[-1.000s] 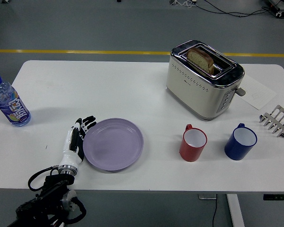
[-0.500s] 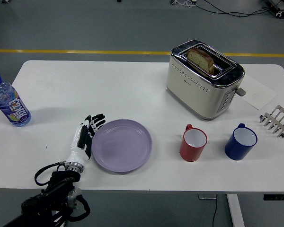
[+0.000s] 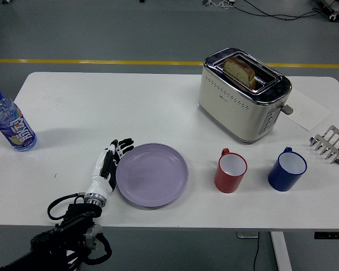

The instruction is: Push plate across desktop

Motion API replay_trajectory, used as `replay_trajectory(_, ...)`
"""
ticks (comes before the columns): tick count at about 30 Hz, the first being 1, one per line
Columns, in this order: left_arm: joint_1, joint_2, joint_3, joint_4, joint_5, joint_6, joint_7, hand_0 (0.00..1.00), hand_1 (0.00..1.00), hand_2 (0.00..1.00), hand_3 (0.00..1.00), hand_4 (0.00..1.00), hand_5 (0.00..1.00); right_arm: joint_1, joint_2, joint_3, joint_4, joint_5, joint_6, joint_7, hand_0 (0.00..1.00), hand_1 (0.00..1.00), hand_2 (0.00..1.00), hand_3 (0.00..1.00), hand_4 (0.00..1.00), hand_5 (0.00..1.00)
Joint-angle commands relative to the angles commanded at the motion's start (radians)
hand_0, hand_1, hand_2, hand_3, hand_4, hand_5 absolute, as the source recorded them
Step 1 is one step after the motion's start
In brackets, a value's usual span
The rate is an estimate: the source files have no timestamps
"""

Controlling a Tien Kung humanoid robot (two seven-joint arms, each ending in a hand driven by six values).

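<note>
A lilac plate (image 3: 152, 174) lies flat on the white table (image 3: 130, 107), near the front edge and a little left of centre. My left hand (image 3: 109, 162) stands edge-on against the plate's left rim, fingers a little bent and apart, holding nothing. Its black arm comes up from the lower left corner. The right arm does not show.
A red mug (image 3: 230, 170) stands just right of the plate, a blue mug (image 3: 287, 169) beyond it. A cream toaster (image 3: 243, 95) with a bread slice is at the back right, a toast rack (image 3: 329, 143) at the right edge, a water bottle (image 3: 12, 128) at the far left.
My left hand has slid to the right, and the plate has moved right with it, closing part of the gap to the red mug.
</note>
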Motion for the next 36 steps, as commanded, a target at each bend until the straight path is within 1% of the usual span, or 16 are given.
replay_trajectory(10,-0.015,0.000,0.059,0.003,-0.020,0.003,0.000,0.754,0.770,0.746,0.625,0.347,0.998,-0.001,0.002,-0.006,0.002,0.003,0.000,-0.002,0.640,0.642,0.699,0.606,0.430,0.262)
replay_trajectory(14,-0.018,0.000,0.067,0.004,-0.021,0.004,0.000,0.754,0.770,0.746,0.625,0.347,0.998,-0.002,0.002,-0.006,0.002,0.002,0.000,-0.003,0.640,0.642,0.699,0.606,0.430,0.262)
replay_trajectory(19,-0.021,0.000,0.058,0.003,-0.009,0.007,0.000,0.755,0.770,0.746,0.623,0.343,0.998,-0.003,0.003,-0.005,0.002,0.001,0.000,-0.003,0.639,0.642,0.698,0.606,0.430,0.262)
replay_trajectory(31,-0.027,0.000,-0.002,-0.015,0.040,0.013,0.000,0.758,0.771,0.747,0.621,0.335,0.998,0.000,0.003,-0.002,0.000,-0.002,0.001,-0.002,0.640,0.642,0.697,0.606,0.430,0.262)
replay_trajectory(36,-0.028,0.000,-0.085,-0.044,0.100,0.032,0.000,0.759,0.769,0.747,0.620,0.338,0.998,0.004,-0.001,-0.008,-0.004,0.010,0.004,0.005,0.640,0.642,0.697,0.606,0.430,0.261)
